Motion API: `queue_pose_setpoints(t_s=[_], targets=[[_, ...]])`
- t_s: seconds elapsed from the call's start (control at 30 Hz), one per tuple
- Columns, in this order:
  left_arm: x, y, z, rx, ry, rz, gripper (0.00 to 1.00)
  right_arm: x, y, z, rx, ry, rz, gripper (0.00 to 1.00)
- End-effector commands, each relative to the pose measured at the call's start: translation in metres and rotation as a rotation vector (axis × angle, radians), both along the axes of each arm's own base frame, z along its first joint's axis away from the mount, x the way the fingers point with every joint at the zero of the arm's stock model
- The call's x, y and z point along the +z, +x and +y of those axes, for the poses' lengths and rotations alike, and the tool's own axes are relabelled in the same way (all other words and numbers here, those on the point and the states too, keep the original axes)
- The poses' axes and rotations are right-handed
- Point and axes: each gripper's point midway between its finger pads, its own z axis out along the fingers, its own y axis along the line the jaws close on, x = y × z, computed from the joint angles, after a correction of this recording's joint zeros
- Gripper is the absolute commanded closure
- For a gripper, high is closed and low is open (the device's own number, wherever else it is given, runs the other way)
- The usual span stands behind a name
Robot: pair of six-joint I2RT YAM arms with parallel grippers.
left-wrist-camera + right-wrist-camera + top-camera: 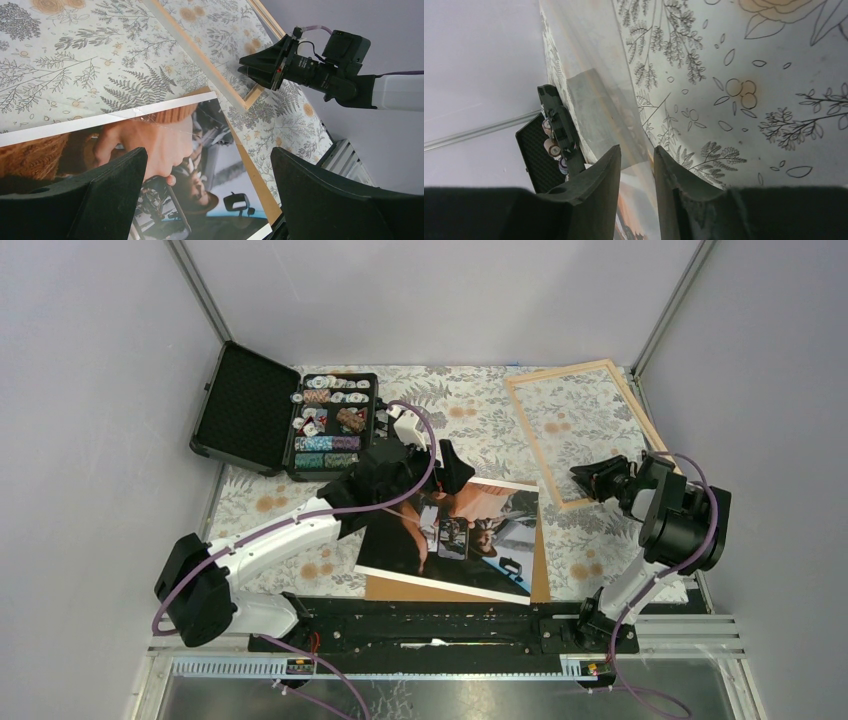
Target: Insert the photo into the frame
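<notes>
The photo [450, 535] lies face up in the middle of the table, its dark picture of people in the lower left of the left wrist view [150, 145]. My left gripper [440, 470] hovers over its far edge, wide open [210, 170] with nothing between the fingers. The light-wood frame [575, 430] lies flat at the back right. My right gripper [582, 478] is at the frame's near corner [245, 100]. In the right wrist view its jaws [637, 150] stand a little apart, open, with the clear pane [594, 110] running into the gap.
A brown cardboard board [540, 575] lies under the photo, showing along its right side [252, 170]. An open black case of poker chips [290, 415] sits at the back left. Grey walls close in the table on three sides.
</notes>
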Motion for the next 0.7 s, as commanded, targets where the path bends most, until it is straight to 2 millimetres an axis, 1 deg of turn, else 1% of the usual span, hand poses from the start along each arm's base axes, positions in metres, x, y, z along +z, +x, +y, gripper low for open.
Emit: queue_pose_setpoints(t_s=[0.0, 0.03, 0.17, 0.3, 0.5, 0.57, 0.63, 0.67], targets=[[0.025, 0.004, -0.008, -0.008, -0.053, -0.051, 0.01, 0.009, 0.013, -0.002, 0.034, 0.001, -0.056, 0.58], [0.026, 0.005, -0.009, -0.008, -0.054, -0.052, 0.01, 0.008, 0.015, -0.002, 0.039, 0.001, -0.058, 0.54], [0.025, 0.005, -0.009, -0.007, -0.055, -0.05, 0.01, 0.0, 0.019, -0.003, 0.046, 0.013, -0.045, 0.49], [0.023, 0.001, -0.013, -0.035, -0.058, -0.039, 0.01, -0.004, 0.026, 0.0, 0.06, 0.05, -0.074, 0.48], [0.023, 0.0, -0.015, -0.047, -0.066, -0.03, 0.01, -0.004, 0.042, 0.015, 0.098, 0.07, -0.113, 0.48], [0.022, 0.0, -0.016, -0.049, -0.067, -0.028, 0.01, -0.005, 0.045, 0.017, 0.095, 0.073, -0.12, 0.51], [0.023, -0.001, -0.016, -0.05, -0.067, -0.029, 0.01, 0.002, 0.047, 0.018, 0.08, 0.086, -0.15, 0.58], [0.023, 0.0, -0.016, -0.049, -0.067, -0.03, 0.01, 0.008, 0.047, 0.018, 0.072, 0.097, -0.166, 0.63]])
